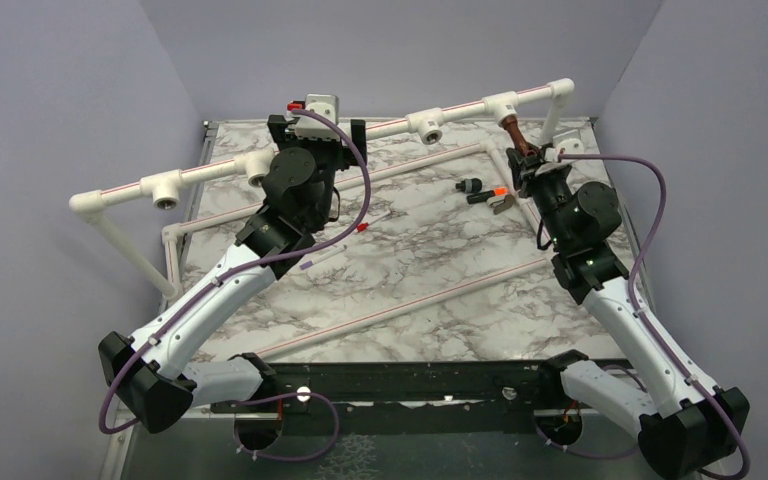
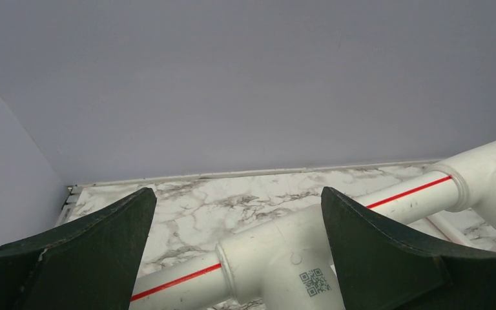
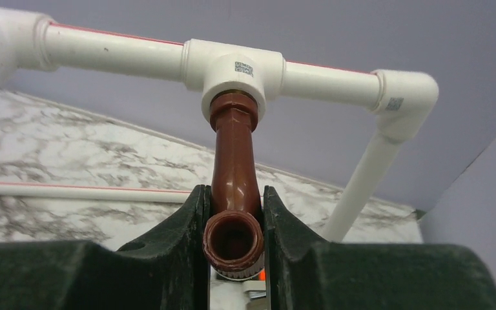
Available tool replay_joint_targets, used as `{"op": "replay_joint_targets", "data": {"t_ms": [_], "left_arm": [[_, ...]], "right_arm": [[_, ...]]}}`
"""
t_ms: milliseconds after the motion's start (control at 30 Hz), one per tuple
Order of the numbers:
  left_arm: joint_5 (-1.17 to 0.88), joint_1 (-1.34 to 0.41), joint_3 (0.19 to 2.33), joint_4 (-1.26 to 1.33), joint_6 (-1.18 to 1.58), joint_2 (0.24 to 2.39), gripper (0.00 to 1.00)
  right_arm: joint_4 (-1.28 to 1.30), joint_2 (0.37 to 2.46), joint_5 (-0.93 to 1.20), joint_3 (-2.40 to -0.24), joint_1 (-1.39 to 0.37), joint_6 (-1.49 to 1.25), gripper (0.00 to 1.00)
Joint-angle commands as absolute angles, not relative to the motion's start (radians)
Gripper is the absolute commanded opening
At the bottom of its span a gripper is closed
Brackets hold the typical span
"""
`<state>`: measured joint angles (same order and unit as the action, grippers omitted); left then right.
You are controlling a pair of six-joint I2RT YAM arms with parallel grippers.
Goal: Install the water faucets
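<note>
We count one water faucet, reddish-brown, and it sits between the fingers of the right pincer. The pincer is clenched on it, one dark finger pressing each side of the open round end nearest the wrist. From there the faucet rises up and away from the fingertips. Its far end is seated in the downward socket of a white tee fitting straight ahead of the pincer.

That tee belongs to a raised white pipe rail with a red stripe, which runs across in front of the pincer. On its right the rail ends in an elbow and drops to the marble tabletop. From above, we count four tees and two elbows along the rail. The faucet hangs from the tee closest to the right pincer.

A few small dark loose parts lie on the tabletop just left of the right pincer, one with an orange spot. We count three of them.

The left pincer is released, its two fingers wide apart and holding nothing. One tee lies below the gap between them, and we cannot tell if they touch it.
</note>
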<state>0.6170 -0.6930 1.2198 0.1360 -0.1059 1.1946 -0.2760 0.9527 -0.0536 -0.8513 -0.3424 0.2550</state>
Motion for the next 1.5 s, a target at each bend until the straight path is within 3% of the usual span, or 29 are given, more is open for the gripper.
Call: {"op": "replay_joint_targets", "data": {"t_ms": [0,667,900,1233,1300,1467], "left_arm": [[0.647,-0.683,1.184,-0.010,-0.142,1.219,0.99],[0.645,-0.685,1.184,-0.009,-0.143,1.214,0.99],[0.646,-0.685,1.183,-0.008,-0.143,1.217,0.99],[0.650,-0.685,1.183,-0.008,-0.145,1.220,0.99],[0.649,-0.685,1.182,-0.008,-0.144,1.222,0.99],[0.648,-0.685,1.182,-0.008,-0.143,1.225,0.99]], "right_arm": [[-0.413,0.959,-0.027,-0.833,-0.338,-0.060,0.01],[-0.515,1.036,-0.252,-0.849,-0.338,-1.274,0.01],[-0.511,1.076,-0.285,-0.886,-0.338,-1.503,0.01],[-0.276,1.045,-0.309,-0.988,-0.338,-1.564,0.02],[-0.272,1.034,-0.303,-0.964,-0.338,-1.563,0.11],[-0.255,1.008,-0.309,-0.922,-0.337,-1.535,0.44]]}}
